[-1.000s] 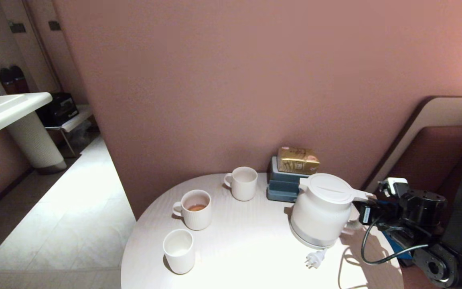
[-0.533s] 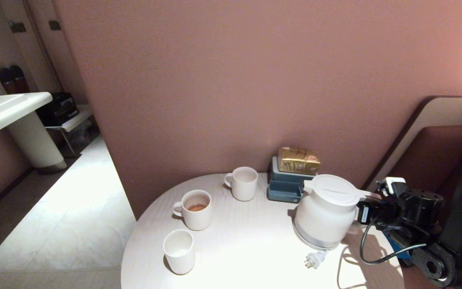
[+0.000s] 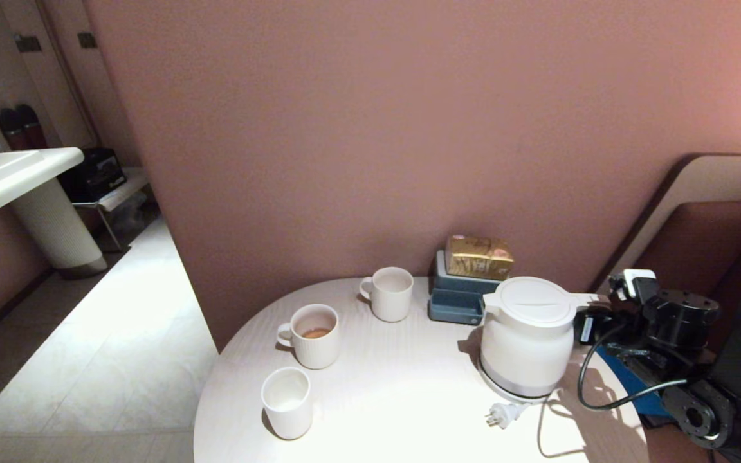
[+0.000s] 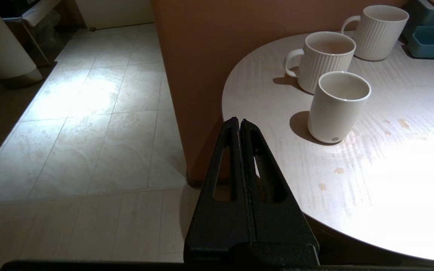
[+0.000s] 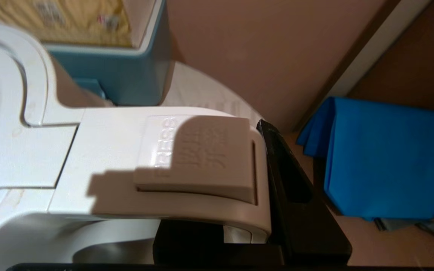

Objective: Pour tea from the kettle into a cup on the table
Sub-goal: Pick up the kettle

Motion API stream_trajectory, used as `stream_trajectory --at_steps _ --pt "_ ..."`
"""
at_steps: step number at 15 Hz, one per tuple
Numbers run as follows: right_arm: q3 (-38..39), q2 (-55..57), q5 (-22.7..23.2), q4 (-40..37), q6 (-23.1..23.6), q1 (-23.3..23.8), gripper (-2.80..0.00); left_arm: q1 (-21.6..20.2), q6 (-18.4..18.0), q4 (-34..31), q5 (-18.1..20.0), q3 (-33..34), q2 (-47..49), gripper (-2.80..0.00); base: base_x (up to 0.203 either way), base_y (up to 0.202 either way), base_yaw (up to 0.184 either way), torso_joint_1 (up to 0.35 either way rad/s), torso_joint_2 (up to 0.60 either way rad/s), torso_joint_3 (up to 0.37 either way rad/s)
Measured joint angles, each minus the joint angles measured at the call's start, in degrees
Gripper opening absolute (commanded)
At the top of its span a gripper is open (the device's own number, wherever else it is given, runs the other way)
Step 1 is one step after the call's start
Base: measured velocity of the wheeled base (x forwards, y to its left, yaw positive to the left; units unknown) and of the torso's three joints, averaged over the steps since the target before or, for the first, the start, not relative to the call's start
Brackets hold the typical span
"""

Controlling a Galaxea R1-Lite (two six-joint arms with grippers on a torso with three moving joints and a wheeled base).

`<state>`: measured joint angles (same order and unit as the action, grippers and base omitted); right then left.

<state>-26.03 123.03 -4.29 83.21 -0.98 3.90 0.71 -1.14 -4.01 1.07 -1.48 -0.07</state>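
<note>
The white kettle (image 3: 526, 334) stands upright at the right of the round white table (image 3: 402, 411), on its base ring. My right gripper (image 3: 581, 323) is shut on the kettle's handle (image 5: 156, 158), with one black finger (image 5: 283, 173) against the handle's side. The small plain cup (image 3: 287, 402) (image 4: 338, 107) stands near the table's front left edge and looks empty. A little reddish-brown tea (image 3: 316, 333) lies in a ribbed mug (image 3: 311, 335) behind it. My left gripper (image 4: 238, 121) is shut and empty, parked off the table's left edge.
A second ribbed mug (image 3: 388, 293) stands further back. A blue-grey box (image 3: 457, 299) with a gold packet (image 3: 478, 256) sits against the wall behind the kettle. The kettle's plug (image 3: 501, 416) lies loose in front. A few drops (image 4: 338, 170) wet the table near the cup. A blue cloth (image 5: 382, 158) lies right of the table.
The kettle has gone from a slight tilt to upright and has shifted a little to the right, with my right gripper on its handle. The cups have not moved.
</note>
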Motion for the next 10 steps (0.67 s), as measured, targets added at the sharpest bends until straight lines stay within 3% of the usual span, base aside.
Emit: stream_trajectory --at_steps 5,10 --pt "-2.4 -4.2 0.0 -5.0 -0.4 -0.1 -2.80 0.0 0.0 0.0 0.0 0.0 0.0 -2.80 0.000 0.000 0.000 0.000 0.00 0.000" --pt "-6.8 -10.1 -0.2 -15.2 -2.1 -0.9 -2.80 0.0 0.0 0.0 0.0 0.0 0.0 -2.80 0.000 0.000 0.000 0.000 0.00 0.000"
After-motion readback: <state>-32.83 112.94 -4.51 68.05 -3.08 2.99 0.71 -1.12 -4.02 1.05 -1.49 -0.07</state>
